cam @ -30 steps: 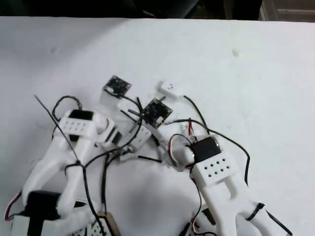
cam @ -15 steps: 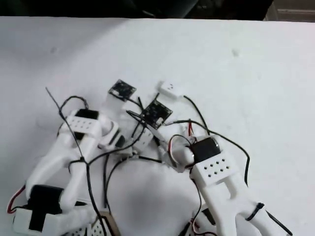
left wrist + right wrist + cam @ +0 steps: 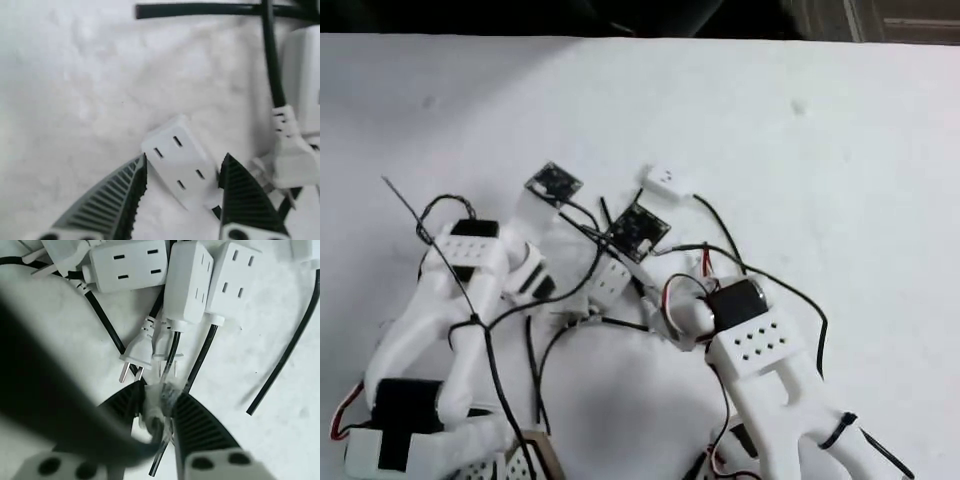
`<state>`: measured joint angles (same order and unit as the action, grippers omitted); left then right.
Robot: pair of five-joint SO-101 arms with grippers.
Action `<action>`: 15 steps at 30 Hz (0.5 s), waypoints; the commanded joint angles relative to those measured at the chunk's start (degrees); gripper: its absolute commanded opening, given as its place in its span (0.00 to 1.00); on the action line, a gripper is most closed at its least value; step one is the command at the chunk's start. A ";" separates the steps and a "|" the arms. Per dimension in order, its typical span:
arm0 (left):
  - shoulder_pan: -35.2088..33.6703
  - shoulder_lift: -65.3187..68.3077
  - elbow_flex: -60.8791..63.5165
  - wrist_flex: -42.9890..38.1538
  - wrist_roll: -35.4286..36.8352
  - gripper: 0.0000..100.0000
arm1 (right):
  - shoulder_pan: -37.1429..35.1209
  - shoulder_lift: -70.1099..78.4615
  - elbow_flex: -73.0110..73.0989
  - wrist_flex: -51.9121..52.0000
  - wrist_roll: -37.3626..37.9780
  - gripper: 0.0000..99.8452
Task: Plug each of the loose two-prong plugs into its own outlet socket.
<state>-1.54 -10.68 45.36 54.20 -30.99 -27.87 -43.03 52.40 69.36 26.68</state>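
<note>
Straddling one outlet socket (image 3: pixel 176 156), your left gripper (image 3: pixel 185 164) gapes wide; your right gripper (image 3: pixel 157 392) pinches a plug (image 3: pixel 159 401) (three sockets (image 3: pixel 125 264), two loose plugs (image 3: pixel 136 352) lie just beyond).

— What do we log at the left gripper (image 3: pixel 185 162)?
— One outlet socket (image 3: pixel 180 167), on the table (image 3: pixel 75 100), between its jaws; at the right gripper (image 3: pixel 159 405), one plug (image 3: pixel 155 402) between its jaws; three sockets (image 3: pixel 187 282) side by side beyond.
</note>
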 commanded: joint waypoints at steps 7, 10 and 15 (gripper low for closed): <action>4.88 0.04 -0.70 4.22 -8.09 0.14 | 0.22 0.04 -0.35 -0.48 -0.35 0.02; 4.79 0.04 -0.70 4.13 -13.27 0.14 | 0.22 0.04 -0.35 -0.48 -0.35 0.02; 2.77 -0.66 -1.05 1.85 -15.38 0.21 | 0.31 0.04 -0.35 -0.40 -0.35 0.02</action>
<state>3.03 -10.86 45.27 57.54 -44.79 -27.87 -43.03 52.40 69.36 26.68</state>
